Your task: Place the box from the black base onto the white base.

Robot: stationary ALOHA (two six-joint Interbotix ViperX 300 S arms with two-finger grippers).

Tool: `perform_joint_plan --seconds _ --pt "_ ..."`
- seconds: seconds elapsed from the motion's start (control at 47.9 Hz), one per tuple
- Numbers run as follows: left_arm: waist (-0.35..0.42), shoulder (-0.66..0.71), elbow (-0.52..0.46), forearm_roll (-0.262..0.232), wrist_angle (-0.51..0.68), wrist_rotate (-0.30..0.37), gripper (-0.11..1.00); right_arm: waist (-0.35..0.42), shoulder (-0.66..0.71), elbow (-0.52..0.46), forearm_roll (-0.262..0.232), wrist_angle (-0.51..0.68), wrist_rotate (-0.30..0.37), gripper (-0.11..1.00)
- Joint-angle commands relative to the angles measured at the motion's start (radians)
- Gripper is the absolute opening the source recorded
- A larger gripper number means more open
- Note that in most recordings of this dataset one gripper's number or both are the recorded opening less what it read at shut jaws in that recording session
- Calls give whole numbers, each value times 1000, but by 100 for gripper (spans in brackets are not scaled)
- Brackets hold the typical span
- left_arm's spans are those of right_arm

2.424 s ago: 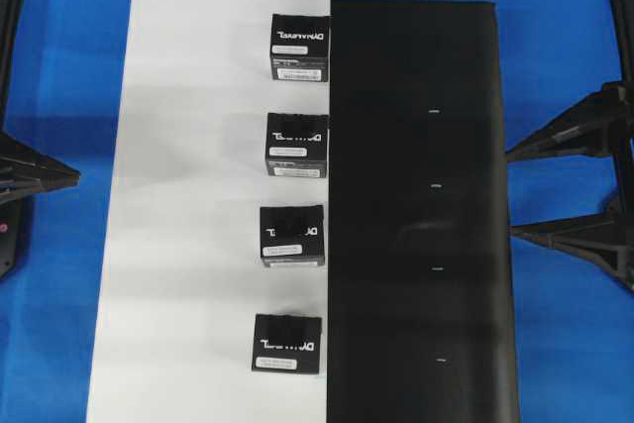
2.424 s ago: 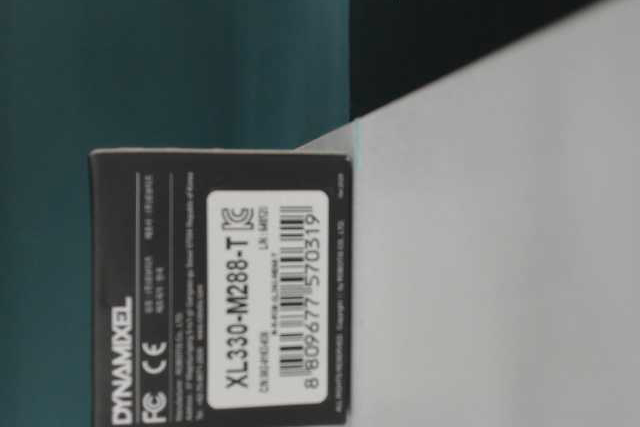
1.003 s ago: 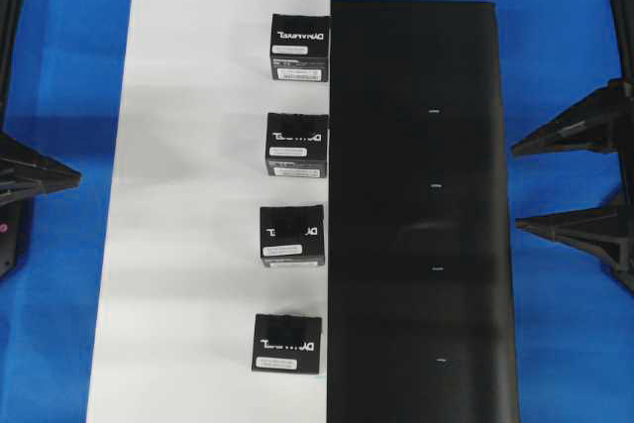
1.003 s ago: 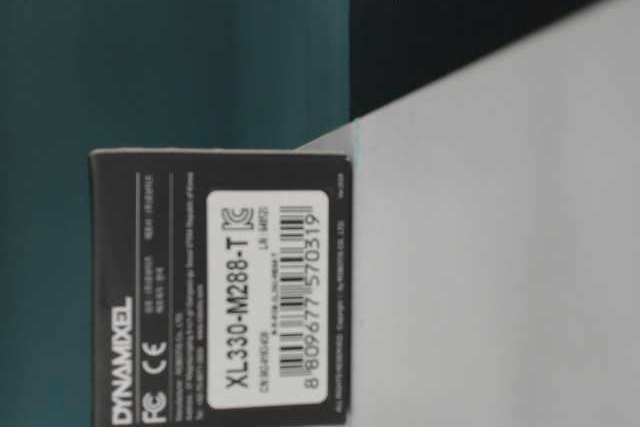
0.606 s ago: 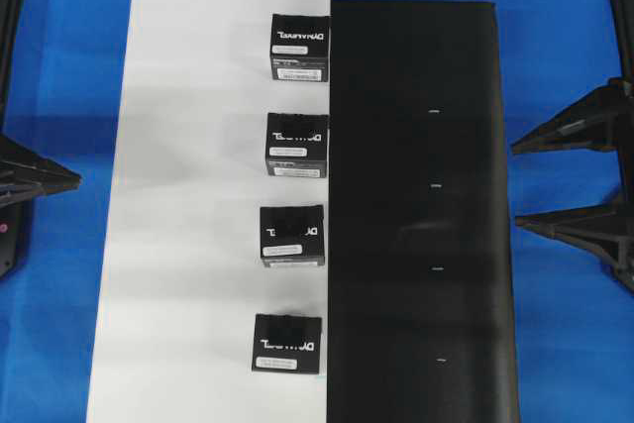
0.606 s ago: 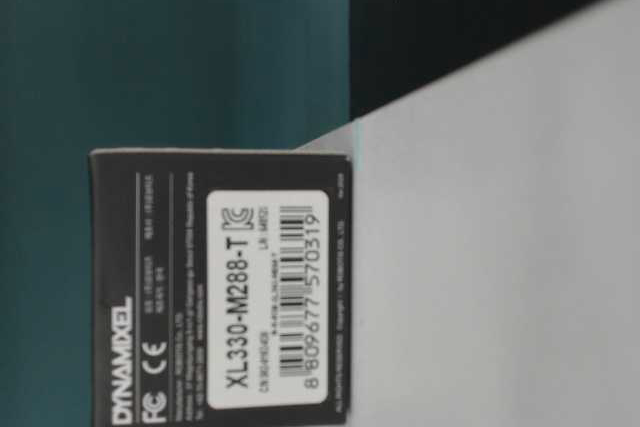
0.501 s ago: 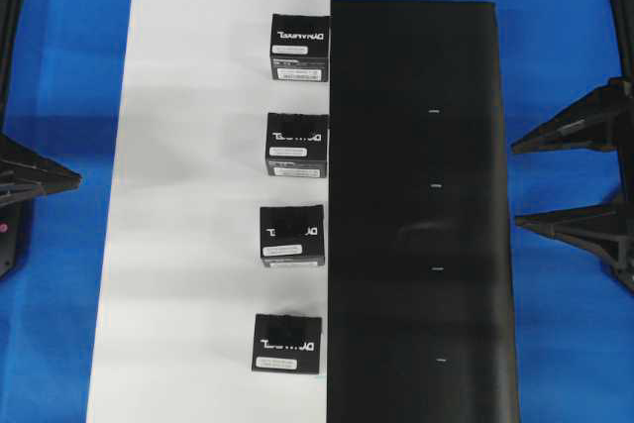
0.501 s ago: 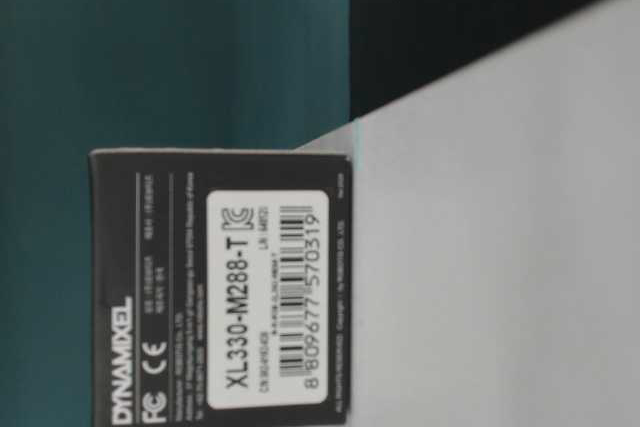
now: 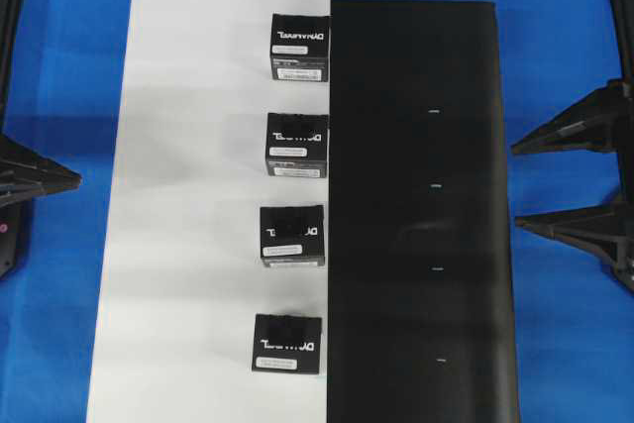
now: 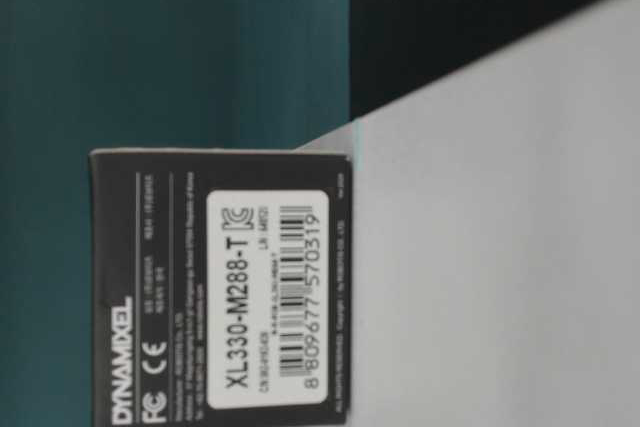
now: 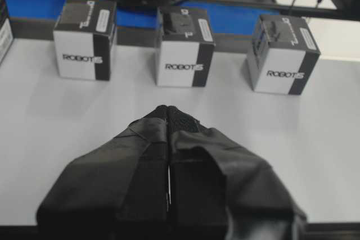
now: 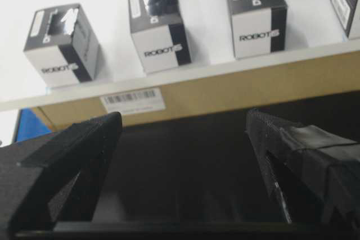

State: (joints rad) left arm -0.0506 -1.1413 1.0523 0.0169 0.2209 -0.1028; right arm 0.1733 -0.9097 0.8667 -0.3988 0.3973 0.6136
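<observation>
Four look-alike black boxes stand in a column along the right edge of the white base [image 9: 198, 195]: the far box [image 9: 299, 48], a second box [image 9: 296, 145], a third box [image 9: 292, 235] and the near box [image 9: 286, 344]. The black base [image 9: 416, 146] carries no box. My left gripper [image 9: 61, 177] is shut and empty at the left table edge; in the left wrist view it [image 11: 169, 108] hovers over the white base [image 11: 56, 116], facing three boxes. My right gripper [image 9: 515, 187] is open and empty at the black base's right edge, and it also shows in the right wrist view [image 12: 183, 122].
Blue table [image 9: 59, 66] lies on both sides of the two sheets. The white base sits on a raised cardboard slab [image 12: 225, 91] above the black base [image 12: 185, 167]. The table-level view is filled by one box's label side [image 10: 220, 287].
My right gripper has hardly moved. The boxes and the left gripper have not moved.
</observation>
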Motion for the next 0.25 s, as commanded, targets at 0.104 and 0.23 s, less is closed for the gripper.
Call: perform_joint_plan --seconds 0.104,0.23 --pt "3 12 -11 2 -5 0 -6 -2 2 -5 -3 -5 2 99" --pt "3 12 -11 2 -5 0 -6 -2 -3 -5 -2 -5 2 99"
